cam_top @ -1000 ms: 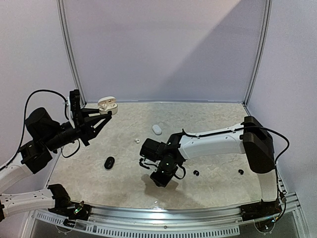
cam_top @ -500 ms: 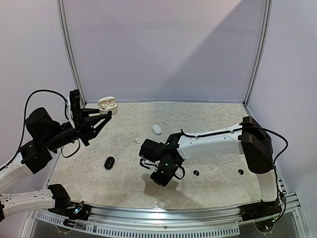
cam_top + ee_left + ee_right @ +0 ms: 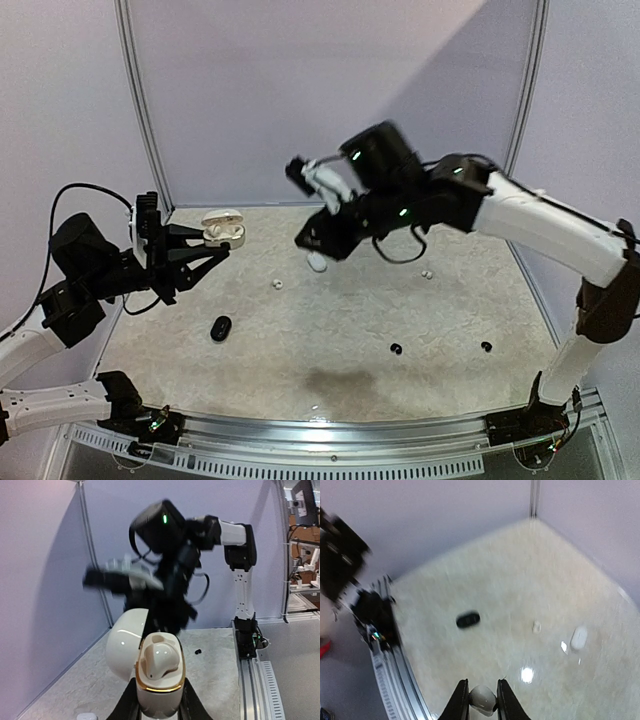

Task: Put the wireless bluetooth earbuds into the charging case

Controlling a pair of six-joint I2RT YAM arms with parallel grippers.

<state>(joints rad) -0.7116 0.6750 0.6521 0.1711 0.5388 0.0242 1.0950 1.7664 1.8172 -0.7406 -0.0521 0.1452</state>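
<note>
Left hand (image 3: 159,707) holds charging case (image 3: 157,670) upright; right hand (image 3: 481,692) an earbud (image 3: 482,701).

A black case (image 3: 221,328) and black earbuds (image 3: 396,348) dot the tabletop (image 3: 280,350).

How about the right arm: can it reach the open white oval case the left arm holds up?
Probably yes: the right tool, gripping a small white rounded earbud, hangs near the open white oval case, with only air between them.
</note>
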